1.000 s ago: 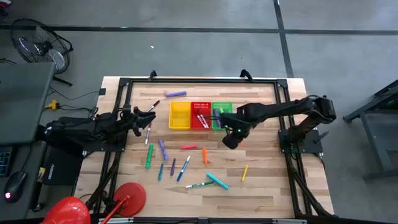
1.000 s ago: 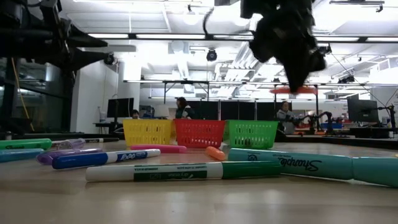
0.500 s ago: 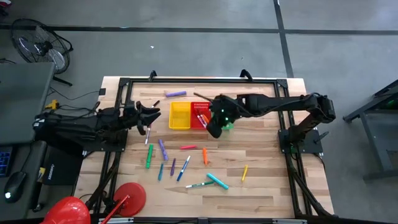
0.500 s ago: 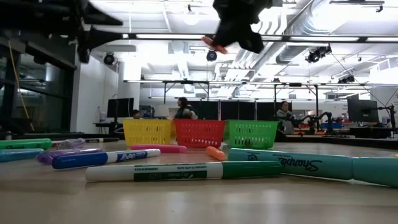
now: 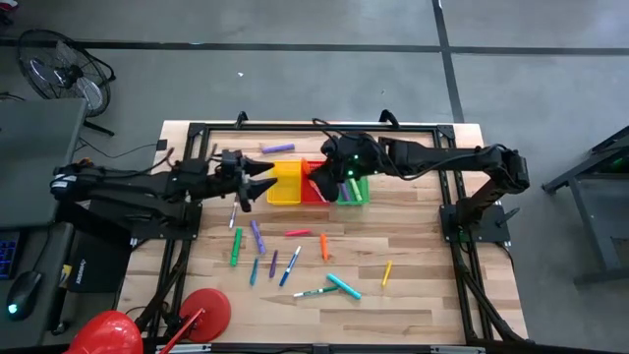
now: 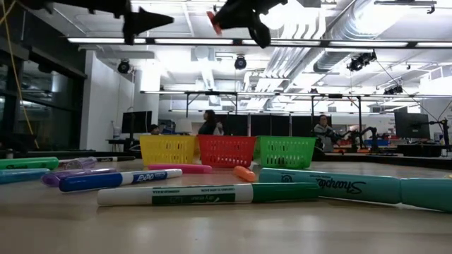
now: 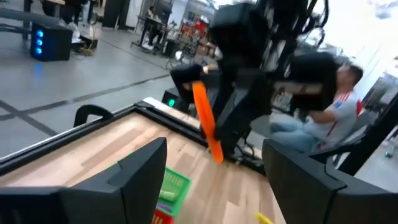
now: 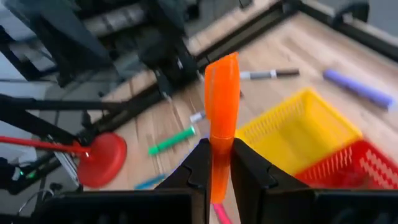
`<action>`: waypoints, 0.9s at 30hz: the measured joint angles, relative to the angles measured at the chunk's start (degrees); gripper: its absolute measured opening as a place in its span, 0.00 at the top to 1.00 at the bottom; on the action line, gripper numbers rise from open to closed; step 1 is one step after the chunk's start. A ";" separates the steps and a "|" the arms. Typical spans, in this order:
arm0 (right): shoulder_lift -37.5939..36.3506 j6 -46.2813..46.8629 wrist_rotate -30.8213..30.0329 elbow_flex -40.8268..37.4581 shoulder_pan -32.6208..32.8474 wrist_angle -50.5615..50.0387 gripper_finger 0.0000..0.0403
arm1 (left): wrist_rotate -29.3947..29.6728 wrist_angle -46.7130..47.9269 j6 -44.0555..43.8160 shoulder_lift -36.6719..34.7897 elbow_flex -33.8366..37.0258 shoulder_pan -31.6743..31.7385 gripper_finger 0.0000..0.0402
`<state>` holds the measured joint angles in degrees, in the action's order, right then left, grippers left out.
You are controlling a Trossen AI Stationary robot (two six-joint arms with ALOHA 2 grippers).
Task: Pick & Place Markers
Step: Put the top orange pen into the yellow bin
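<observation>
My right gripper (image 5: 322, 180) hangs high over the red basket (image 5: 316, 189), shut on an orange marker (image 8: 222, 106). That marker shows as an orange tip (image 6: 212, 15) in the low view and as a slanting stick (image 7: 206, 121) in the left wrist view. My left gripper (image 5: 263, 182) hovers open beside the yellow basket's (image 5: 285, 183) left side, holding nothing. A green basket (image 5: 354, 189) stands to the right of the red one. Several markers (image 5: 257, 236) lie flat on the table's near half, and a purple one (image 5: 278, 147) lies behind the baskets. My right gripper pinches the orange marker between its two fingers (image 8: 200, 163), which lie across its lower part (image 8: 219, 158). The longer part (image 8: 222, 81) sticks out past the fingertips. The marker is lifted clear, high above the baskets, and tilted.
Red markers lie in the red basket. The two grippers are close together over the baskets. A black frame rail (image 5: 314, 128) runs along the far edge. A red round object (image 5: 206, 310) sits at the near left corner. People show in the room behind.
My right gripper, holding the orange marker, has risen and swung from in front of the green basket toward the far left, ending over the red basket. My left gripper has moved right toward the yellow basket, staying high.
</observation>
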<state>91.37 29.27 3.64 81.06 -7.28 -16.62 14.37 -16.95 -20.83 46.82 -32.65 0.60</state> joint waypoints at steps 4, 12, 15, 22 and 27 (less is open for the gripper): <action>0.00 -3.30 0.93 0.00 -0.76 3.88 0.93 | -9.25 -1.35 -2.10 5.21 -3.03 4.69 0.34; 0.06 -7.93 2.96 0.00 -2.34 3.98 0.91 | -22.16 -8.11 -6.09 11.86 -5.98 14.08 0.34; 0.15 -8.87 3.38 0.00 -3.05 4.00 0.92 | -25.97 -10.87 -7.45 13.96 -6.60 15.96 0.34; 0.18 -10.28 4.52 0.00 -4.43 4.53 0.91 | -27.80 -16.61 -9.88 18.81 -7.01 16.66 0.34; 0.22 -11.75 6.58 0.00 -4.77 4.51 0.92 | -27.04 -21.45 -11.22 21.34 -7.06 16.66 0.34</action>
<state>91.59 17.52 10.22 81.06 -12.05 -12.12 -12.67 -38.40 -32.05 68.17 -39.71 17.26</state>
